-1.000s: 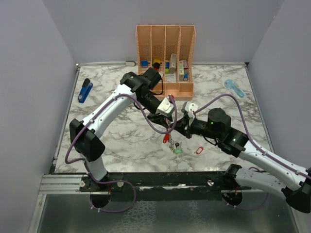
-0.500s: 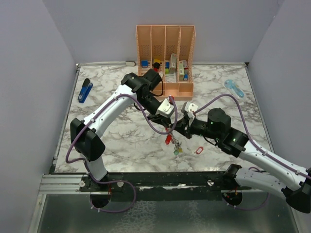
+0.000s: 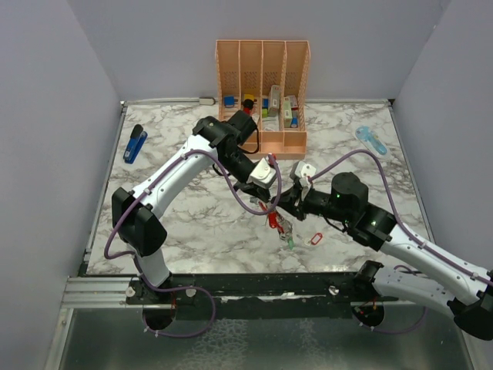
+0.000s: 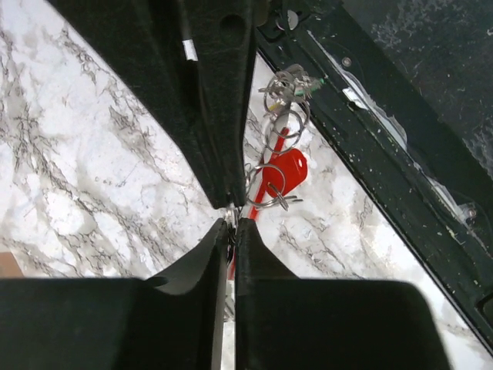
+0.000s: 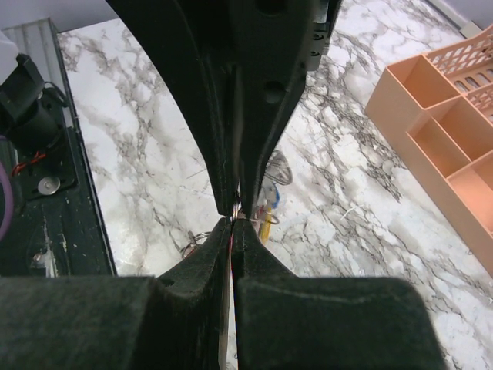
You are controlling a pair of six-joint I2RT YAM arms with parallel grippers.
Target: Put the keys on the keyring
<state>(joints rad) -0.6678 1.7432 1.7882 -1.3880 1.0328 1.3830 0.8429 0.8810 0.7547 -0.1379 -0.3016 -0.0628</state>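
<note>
Two pairs of jaws meet over the middle of the marble worktop (image 3: 192, 231), both on the red keyring (image 3: 273, 221). Left jaws: drawn almost together, nipping the keyring's thin body between the fingertips. Right jaws: clenched flat on the same keyring from the opposite side. The keys (image 3: 287, 236) hang from the keyring by wire rings, near a small red loop (image 3: 314, 239) lying on the worktop.

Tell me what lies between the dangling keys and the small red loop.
Nothing but bare marble table separates the keys from the small red loop, as the top external view shows.
</note>
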